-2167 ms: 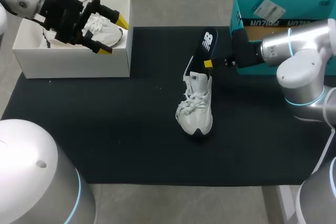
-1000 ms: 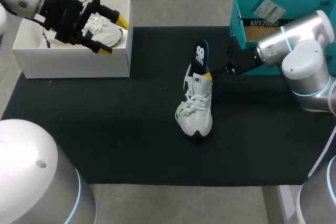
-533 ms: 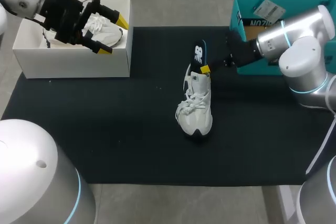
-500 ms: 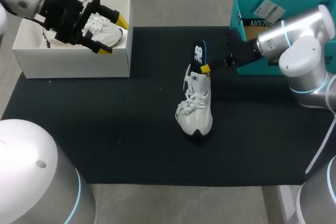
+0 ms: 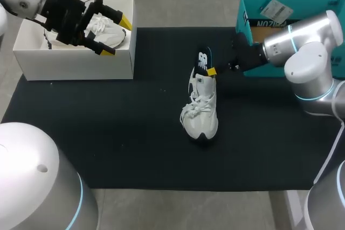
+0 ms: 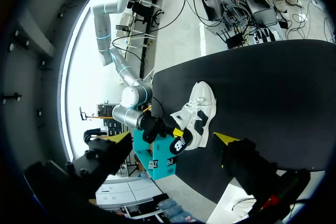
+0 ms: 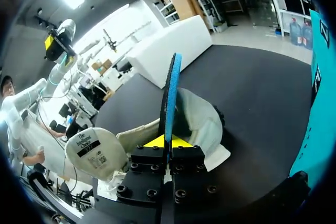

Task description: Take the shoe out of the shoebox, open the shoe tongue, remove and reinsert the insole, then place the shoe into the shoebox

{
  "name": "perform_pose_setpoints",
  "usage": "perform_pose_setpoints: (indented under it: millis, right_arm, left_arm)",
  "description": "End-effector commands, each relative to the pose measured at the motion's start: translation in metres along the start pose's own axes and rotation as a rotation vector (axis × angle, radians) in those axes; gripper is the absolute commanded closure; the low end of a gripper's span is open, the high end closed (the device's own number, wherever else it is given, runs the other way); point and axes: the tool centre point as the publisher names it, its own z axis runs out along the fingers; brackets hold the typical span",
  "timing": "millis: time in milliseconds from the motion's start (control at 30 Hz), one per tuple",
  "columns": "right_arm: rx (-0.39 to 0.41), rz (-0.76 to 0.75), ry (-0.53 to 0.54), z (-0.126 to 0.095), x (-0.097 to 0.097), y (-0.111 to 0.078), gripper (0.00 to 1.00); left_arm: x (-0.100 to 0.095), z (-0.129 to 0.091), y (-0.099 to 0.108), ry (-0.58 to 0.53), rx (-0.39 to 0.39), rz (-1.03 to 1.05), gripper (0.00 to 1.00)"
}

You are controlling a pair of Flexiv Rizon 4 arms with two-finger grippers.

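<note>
A white laced shoe (image 5: 200, 111) stands on the black mat, toe toward the near edge. A dark insole (image 5: 203, 60) with a blue edge sticks up out of its heel opening. My right gripper (image 5: 211, 71) is shut on the insole's side edge, just above the collar. In the right wrist view the insole (image 7: 170, 93) stands edge-on between the yellow tips of the gripper (image 7: 168, 141), with the shoe's tongue (image 7: 97, 153) folded forward. My left gripper (image 5: 116, 36) hangs open over the white shoebox (image 5: 75, 63), holding nothing. The left wrist view shows the shoe (image 6: 198, 114) far ahead.
A second white shoe (image 5: 105, 30) lies inside the white shoebox. A teal box (image 5: 253, 25) with a paper tag in it stands at the mat's far right, close behind my right arm. The black mat (image 5: 135, 144) covers the middle of the table.
The insole has gone down deeper into the shoe's heel opening, with less of it showing. My right gripper shifted slightly along it. The left arm has not moved.
</note>
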Motion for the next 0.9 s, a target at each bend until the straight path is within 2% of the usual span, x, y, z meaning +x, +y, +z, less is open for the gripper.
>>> perform_pose_setpoints:
  millis: [33,267,467,533,567,733,900]
  right_arm:
    - [0.000,0.014,0.004,0.006,0.005,-0.009,1.00]
    - [0.022,0.035,0.021,0.009,0.015,-0.023,1.00]
    - [0.032,0.037,0.024,0.008,0.018,-0.027,1.00]
    - [0.026,0.022,0.008,0.006,0.016,-0.022,0.57]
    - [0.021,0.013,0.006,0.005,0.015,-0.018,0.48]
    - [0.003,-0.039,-0.015,0.000,0.011,0.004,0.54]
    - [-0.005,-0.066,-0.028,-0.002,0.003,0.018,0.57]
  left_arm:
    - [-0.001,0.000,0.000,0.004,0.000,0.000,0.00]
    - [-0.001,0.000,0.000,0.004,0.000,0.000,0.00]
    - [-0.001,0.000,0.000,0.004,0.000,0.000,0.00]
    - [-0.001,0.000,0.000,0.004,0.000,0.000,0.00]
    - [-0.001,0.000,0.000,0.004,0.000,0.000,0.00]
    - [-0.001,0.000,0.000,0.004,0.000,0.000,0.00]
    - [-0.001,0.000,0.000,0.004,0.000,0.000,0.00]
